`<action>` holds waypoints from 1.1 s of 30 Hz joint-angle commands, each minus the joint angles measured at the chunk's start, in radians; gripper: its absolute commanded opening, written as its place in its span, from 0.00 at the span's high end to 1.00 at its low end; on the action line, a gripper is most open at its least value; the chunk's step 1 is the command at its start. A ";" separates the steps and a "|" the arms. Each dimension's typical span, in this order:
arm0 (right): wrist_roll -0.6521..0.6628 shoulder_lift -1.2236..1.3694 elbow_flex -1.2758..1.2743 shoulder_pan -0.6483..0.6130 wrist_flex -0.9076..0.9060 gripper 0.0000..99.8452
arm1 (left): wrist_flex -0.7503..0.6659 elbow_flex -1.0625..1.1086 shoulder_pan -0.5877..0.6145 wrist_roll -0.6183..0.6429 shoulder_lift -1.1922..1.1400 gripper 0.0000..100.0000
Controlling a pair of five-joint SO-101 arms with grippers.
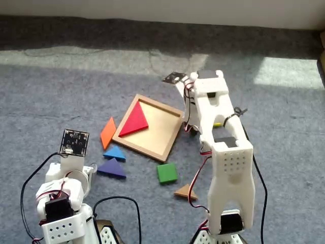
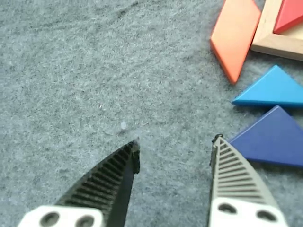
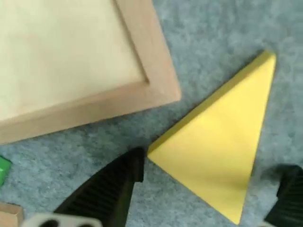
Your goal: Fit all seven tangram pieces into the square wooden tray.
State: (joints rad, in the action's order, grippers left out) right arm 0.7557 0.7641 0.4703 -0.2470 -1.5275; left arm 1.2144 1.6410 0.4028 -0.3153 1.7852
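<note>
In the high view the square wooden tray (image 1: 171, 138) sits turned like a diamond at the centre of the frame, on grey carpet (image 1: 61, 91). A large red triangle (image 1: 134, 121) lies flat inside it, towards the tray's left corner.

Left of the tray lies an orange parallelogram (image 1: 107, 132). Below that are a light blue triangle (image 1: 115, 152) and a dark blue triangle (image 1: 111, 169). A green square block (image 1: 167, 173) lies below the tray's bottom corner. Lower right of it is a tan wooden triangle (image 1: 183, 191), partly crossed by a red wire (image 1: 195, 180).

In the right wrist view a yellow triangle (image 3: 220, 151) lies flat on the carpet, just beside a corner of the tray with a strip of carpet between them. The right gripper (image 3: 211, 165) is spread wide across it and pinches nothing. One dark finger (image 3: 113, 184) ends at the triangle's corner, though contact is hard to judge, and the other finger is cut off by the frame edge. In the high view the white right arm (image 1: 223, 152) covers all but a sliver of this piece.

The left gripper (image 2: 176, 146) is also spread apart, over bare carpet, holding nothing. The dark blue triangle lies just beside one fingertip (image 2: 227, 161); whether they touch is unclear. In the high view, at lower left, a camera board (image 1: 75, 142) hides this gripper.
</note>
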 commanded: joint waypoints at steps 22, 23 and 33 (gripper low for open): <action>0.005 0.012 0.031 -0.012 0.030 0.72 | -0.018 -0.005 0.012 0.002 0.035 0.75; 0.005 0.012 0.047 -0.002 0.028 0.74 | -0.018 -0.005 0.012 0.002 0.035 0.75; 0.015 0.012 0.300 0.087 -0.139 0.82 | -0.018 -0.005 0.012 0.002 0.035 0.75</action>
State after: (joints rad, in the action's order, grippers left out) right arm 0.7618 0.7948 0.6667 -0.1887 -1.6164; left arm 1.2129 1.6410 0.4028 -0.3153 1.7852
